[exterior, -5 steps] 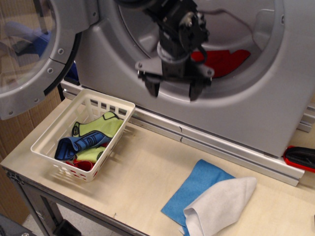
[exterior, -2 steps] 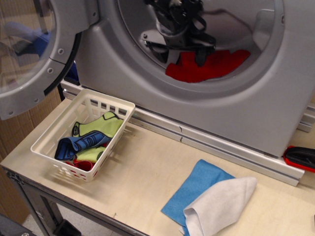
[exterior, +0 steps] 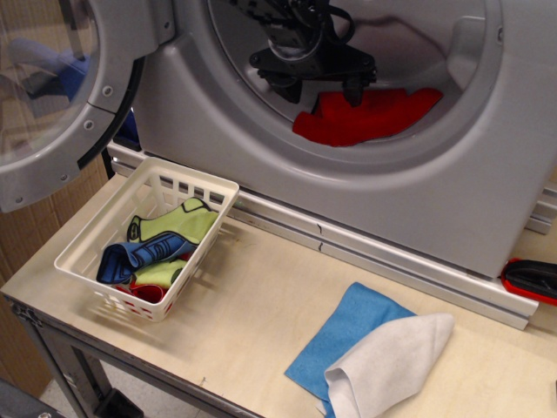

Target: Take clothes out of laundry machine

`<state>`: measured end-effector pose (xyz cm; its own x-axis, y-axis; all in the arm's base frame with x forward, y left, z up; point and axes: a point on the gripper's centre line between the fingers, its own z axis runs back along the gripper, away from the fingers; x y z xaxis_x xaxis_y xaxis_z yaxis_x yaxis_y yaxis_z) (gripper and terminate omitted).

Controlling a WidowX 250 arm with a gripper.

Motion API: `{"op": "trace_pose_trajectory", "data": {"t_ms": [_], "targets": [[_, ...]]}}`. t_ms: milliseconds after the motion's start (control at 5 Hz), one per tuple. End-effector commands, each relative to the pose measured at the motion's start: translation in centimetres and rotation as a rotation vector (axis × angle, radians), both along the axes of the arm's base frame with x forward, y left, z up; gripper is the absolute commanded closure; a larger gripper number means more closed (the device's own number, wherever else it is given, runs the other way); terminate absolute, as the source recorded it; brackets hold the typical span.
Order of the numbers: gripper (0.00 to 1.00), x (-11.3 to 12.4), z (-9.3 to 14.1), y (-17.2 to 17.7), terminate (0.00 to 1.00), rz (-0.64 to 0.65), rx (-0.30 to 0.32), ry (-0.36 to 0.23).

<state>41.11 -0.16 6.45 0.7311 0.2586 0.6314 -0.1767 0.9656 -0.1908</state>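
Note:
The grey laundry machine [exterior: 261, 148] fills the back, its round door [exterior: 52, 96] swung open at the left. A bright red cloth [exterior: 365, 115] lies bunched on the drum floor just inside the round opening. My black gripper [exterior: 320, 88] is inside the drum, just above the left part of the red cloth. Its two fingers [exterior: 354, 87] point down and stand apart. It holds nothing.
A white plastic basket [exterior: 209, 187] with green and blue black-trimmed items stands on the wooden table at the left. A blue cloth [exterior: 348, 324] and a white cloth [exterior: 387, 361] lie at the front right. A red and black object [exterior: 531, 279] lies at the right edge.
My gripper has moved from in front of the drum's lower rim up and into the drum, above the red cloth. The red cloth now shows more fully. It has not moved.

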Motion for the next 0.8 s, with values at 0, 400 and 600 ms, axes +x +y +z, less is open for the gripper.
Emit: {"op": "trace_pose_trajectory", "data": {"t_ms": [0,400,600], "targets": [[0.00,2.6,0.5,0.4,0.00,-0.025,-0.074,-0.071],[0.00,3.1,0.3,0.1,0.00,-0.038,-0.052,-0.051],[0.00,3.4,-0.6,-0.7,0.00,-0.062,-0.077,-0.026]]}}
